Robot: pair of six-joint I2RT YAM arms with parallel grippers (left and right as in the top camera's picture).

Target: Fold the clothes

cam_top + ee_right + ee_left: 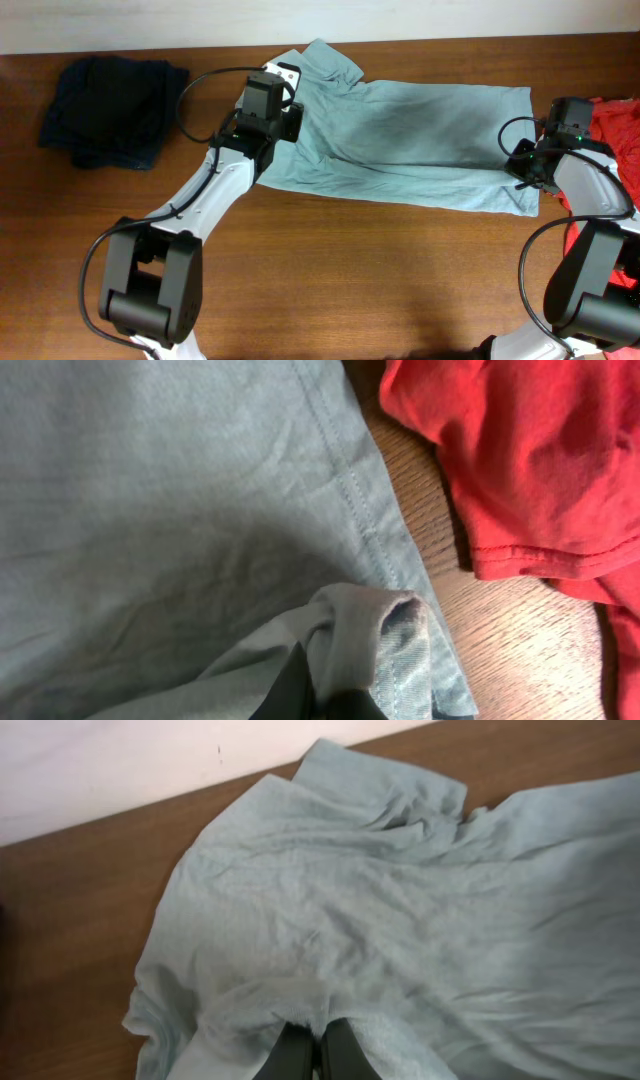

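I find the T-shirt (420, 140) lying flat across the table's (380, 280) far half, pale grey-teal and spread in one wide band. Its long axis runs along the table's far edge, from left to right. The sleeve and shoulder end points to the table's left, and one sleeve reaches up close to the far edge. The hem end points to the table's right. The left gripper (318, 1055) sits at the sleeve end, and my left wrist view shows its jaws together with rumpled cloth pinched between them. The right gripper (320, 695) sits at the hem end toward the table's right, clamped on a bunched fold of the hem corner, the stitched hem line running away from it. The near long edge of the T-shirt slants slightly, lying nearer the table's front at its right end. A red shirt (520, 460) lies at the table's right edge, just beside the hem, with a narrow strip of bare wood between the two. A dark navy garment (110, 110) lies heaped at the table's far left, well apart from the sleeve end. Bare wood shows across the table's near half, between the two arms, and in the gap between the navy garment and the left arm.
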